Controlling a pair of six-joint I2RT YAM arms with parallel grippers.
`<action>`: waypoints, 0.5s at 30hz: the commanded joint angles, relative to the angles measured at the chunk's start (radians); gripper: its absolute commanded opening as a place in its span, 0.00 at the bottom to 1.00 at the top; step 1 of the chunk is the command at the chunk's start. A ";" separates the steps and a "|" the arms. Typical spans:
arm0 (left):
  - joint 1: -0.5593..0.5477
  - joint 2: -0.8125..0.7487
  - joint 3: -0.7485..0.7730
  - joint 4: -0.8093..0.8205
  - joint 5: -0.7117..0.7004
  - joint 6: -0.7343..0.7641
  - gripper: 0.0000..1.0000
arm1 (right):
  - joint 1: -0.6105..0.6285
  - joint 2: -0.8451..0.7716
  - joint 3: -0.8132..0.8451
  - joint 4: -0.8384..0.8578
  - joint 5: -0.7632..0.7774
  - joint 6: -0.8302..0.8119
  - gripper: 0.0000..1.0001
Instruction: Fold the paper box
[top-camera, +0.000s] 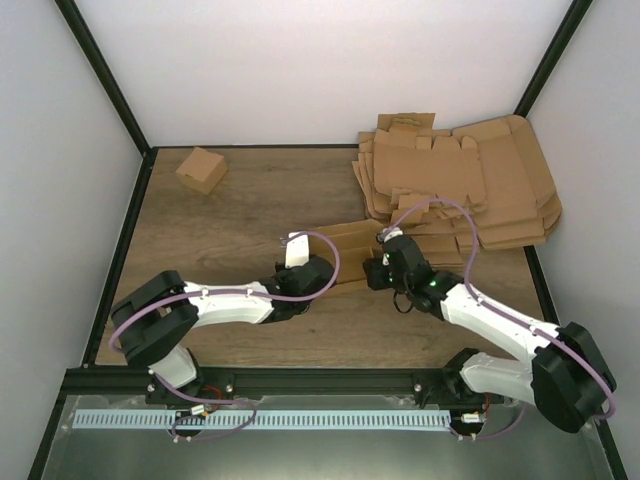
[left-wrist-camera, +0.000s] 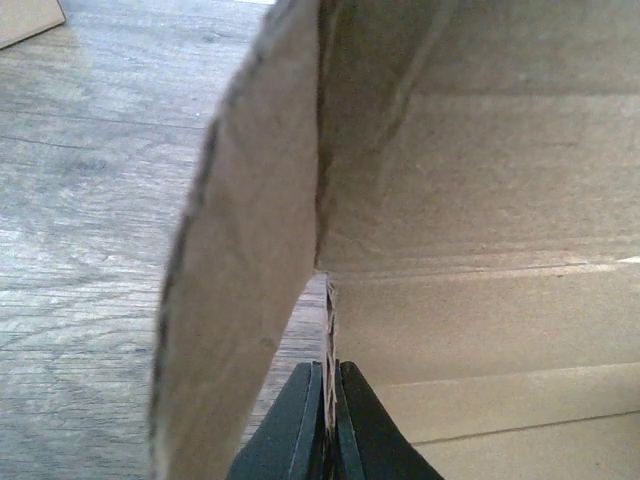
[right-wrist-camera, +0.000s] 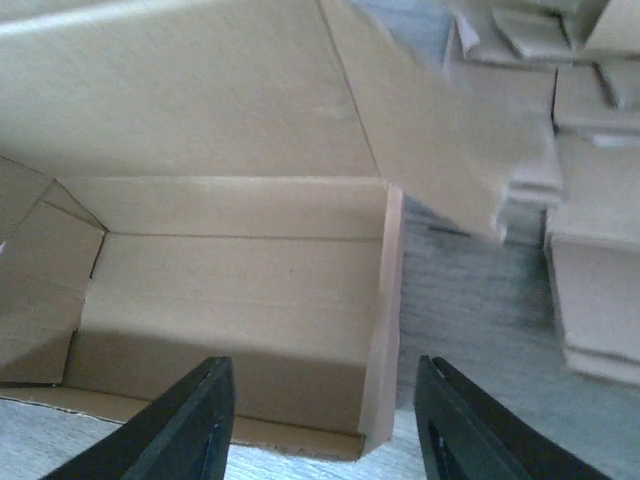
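The paper box (top-camera: 350, 242) is a half-raised brown cardboard tray lying on the wooden table between my two arms. My left gripper (top-camera: 325, 268) is at its left side. In the left wrist view that gripper (left-wrist-camera: 328, 400) is shut on a thin cardboard edge, with a curved flap (left-wrist-camera: 240, 250) standing to its left. My right gripper (top-camera: 379, 262) is at the tray's right end. In the right wrist view it (right-wrist-camera: 325, 405) stands open, straddling the tray's upright right wall (right-wrist-camera: 385, 320) without touching it. The tray's floor (right-wrist-camera: 230, 290) and a raised flap (right-wrist-camera: 440, 150) show beyond.
A messy stack of flat cardboard blanks (top-camera: 460, 180) fills the back right corner and shows again at the right of the right wrist view (right-wrist-camera: 590, 200). A small folded brown box (top-camera: 202, 169) sits at the back left. Black frame posts edge the table.
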 joint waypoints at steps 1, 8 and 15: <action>-0.021 0.033 0.031 -0.058 -0.015 0.030 0.04 | -0.013 -0.020 0.107 -0.073 0.014 -0.011 0.56; -0.024 0.040 0.047 -0.071 -0.021 0.035 0.04 | -0.097 -0.089 0.154 -0.111 -0.136 -0.087 0.80; -0.024 0.038 0.047 -0.077 -0.020 0.035 0.04 | -0.242 -0.045 0.224 -0.142 -0.319 -0.164 0.82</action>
